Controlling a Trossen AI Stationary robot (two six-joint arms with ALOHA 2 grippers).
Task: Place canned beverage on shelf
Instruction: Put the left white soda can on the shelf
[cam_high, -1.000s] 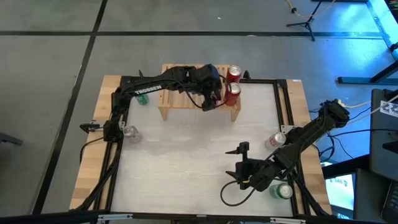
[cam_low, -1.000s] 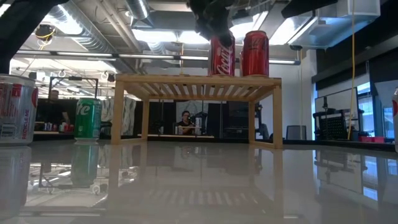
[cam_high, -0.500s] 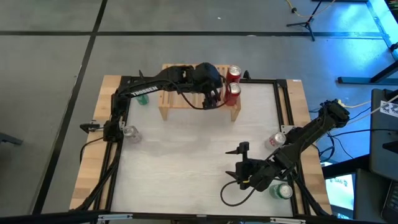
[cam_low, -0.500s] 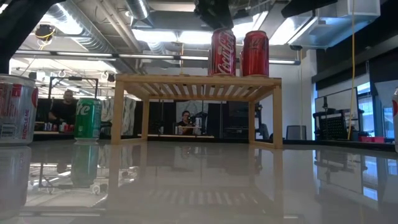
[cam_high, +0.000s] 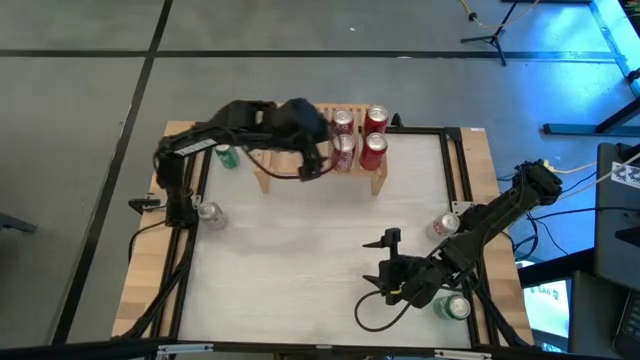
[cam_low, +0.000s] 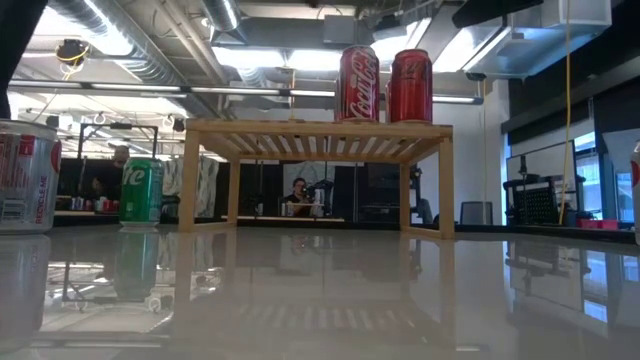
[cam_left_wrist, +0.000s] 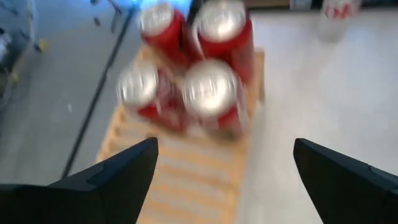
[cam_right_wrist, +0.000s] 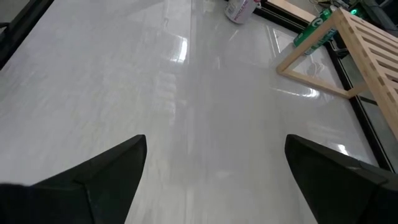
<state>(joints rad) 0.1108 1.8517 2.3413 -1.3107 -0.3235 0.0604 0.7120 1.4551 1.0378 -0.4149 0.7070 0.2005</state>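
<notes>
Four red cans (cam_high: 357, 138) upright on shelf (cam_high: 279, 163)

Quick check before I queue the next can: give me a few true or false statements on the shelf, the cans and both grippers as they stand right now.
1. Four red cans stand on the shelf. True.
2. The left gripper is shut on a red can. False: its fingers stand open and hold nothing.
3. The green can stands on top of the shelf. False: it stands on the table beside the shelf.
4. The right gripper is open over bare table, away from the shelf. True.
5. The red cans sit at one end of the shelf, leaving slats free. True.
</notes>
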